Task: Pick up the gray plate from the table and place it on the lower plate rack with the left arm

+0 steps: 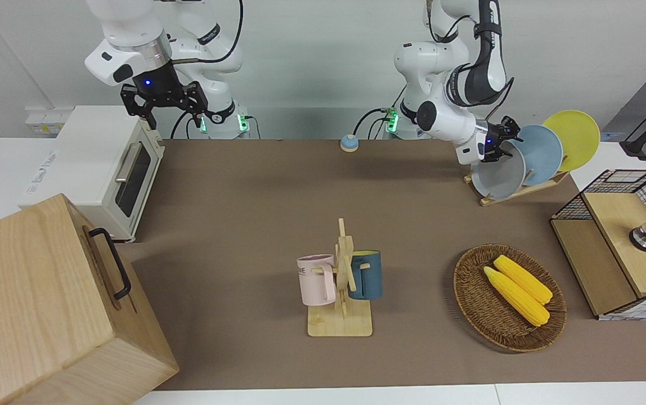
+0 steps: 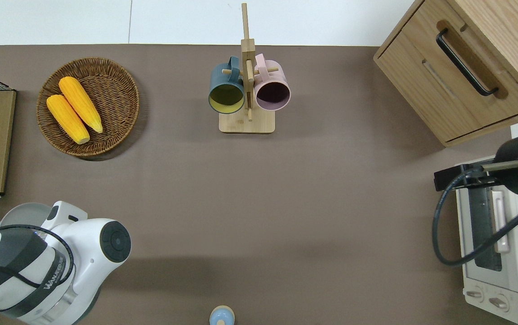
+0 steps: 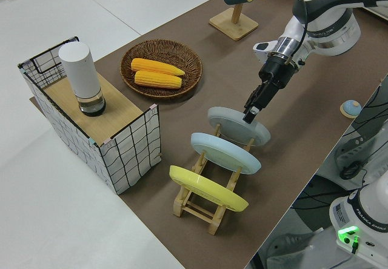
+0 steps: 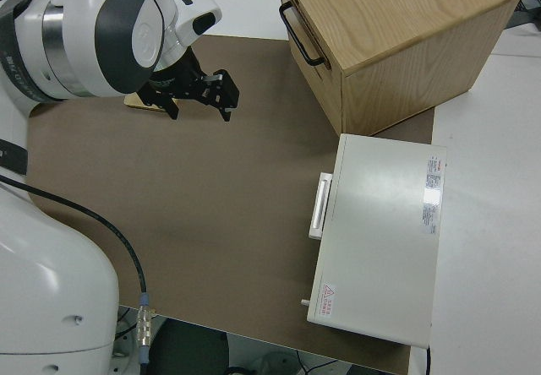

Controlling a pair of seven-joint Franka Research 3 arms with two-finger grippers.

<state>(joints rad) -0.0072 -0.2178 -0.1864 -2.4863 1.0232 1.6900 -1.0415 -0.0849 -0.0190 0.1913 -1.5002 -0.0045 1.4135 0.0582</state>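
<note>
The left gripper (image 3: pixel 251 112) has its fingers (image 3: pixel 248 116) half open at the upper rim of the gray plate (image 3: pixel 238 125), at the edge that faces the robots. That plate stands tilted in the lower plate rack (image 3: pixel 206 200), in the slot nearest the middle of the surface. The same pose shows in the front view, where the left gripper (image 1: pixel 497 147) sits at the top edge of the gray plate (image 1: pixel 498 175). In the overhead view only a sliver of the gray plate (image 2: pixel 20 212) peeks out past the left arm (image 2: pixel 47 262), which covers the gripper there.

Next along the rack leans a light-blue plate (image 3: pixel 225 152), and after it a yellow plate (image 3: pixel 207 188) in the slot nearest the left arm's end of the surface. The three plates stand close, one after another, all slanted the same way.

Farther from the robots than the rack lies a wicker basket (image 1: pixel 472 298) with two corn cobs (image 1: pixel 517 288) in it. Beside the basket, toward the left arm's end, stands a wire-sided box (image 3: pixel 130 142) with a white cylinder (image 3: pixel 81 78) on its wooden top. A wooden mug stand (image 1: pixel 341 320) near the middle of the surface carries a pink mug (image 1: pixel 317 279) and a dark blue mug (image 1: pixel 366 274).

The right gripper (image 1: pixel 164 104) is parked with its fingers apart
</note>
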